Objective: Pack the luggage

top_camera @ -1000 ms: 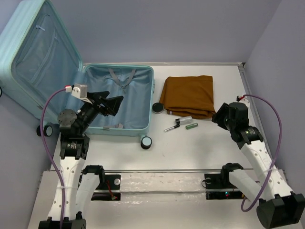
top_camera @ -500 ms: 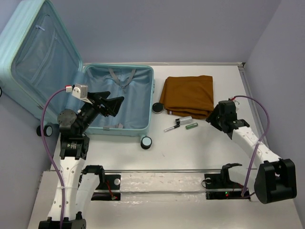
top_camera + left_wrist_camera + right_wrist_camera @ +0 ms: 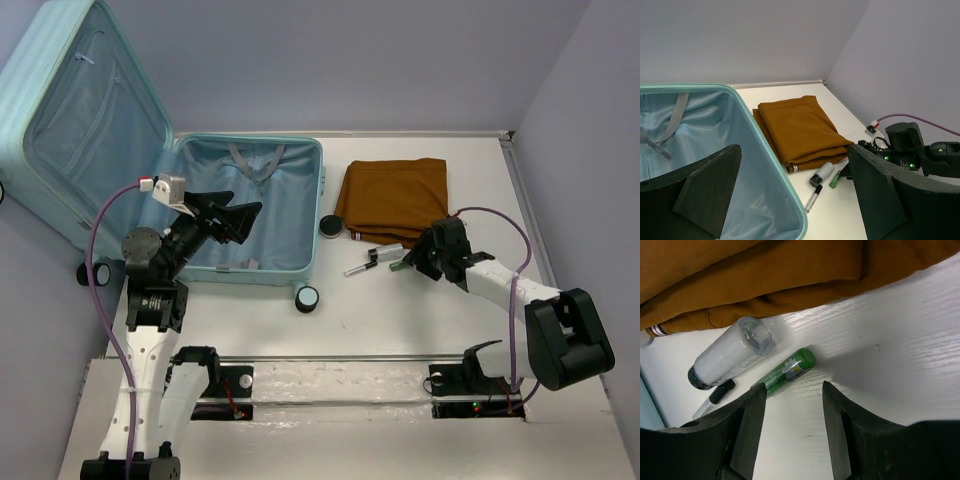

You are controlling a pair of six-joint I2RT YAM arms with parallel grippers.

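Note:
The luggage lies open at the left, its lid propped up and its blue lining bare. My left gripper hovers open over the lining, its wrist view looking across the rim. To the right lie a folded brown cloth, a white bottle with a black cap, a pen and a green tube. My right gripper stands open low over the table. The green tube lies just beyond its fingertips, untouched, beside the bottle.
A black round item sits between the luggage and the cloth. A caster wheel sticks out at the luggage's near corner. The table's right edge meets a purple wall. The right arm's purple cable loops above the table.
My right arm has swung left and down, from beside the cloth's right edge to the green tube. The left arm has not moved.

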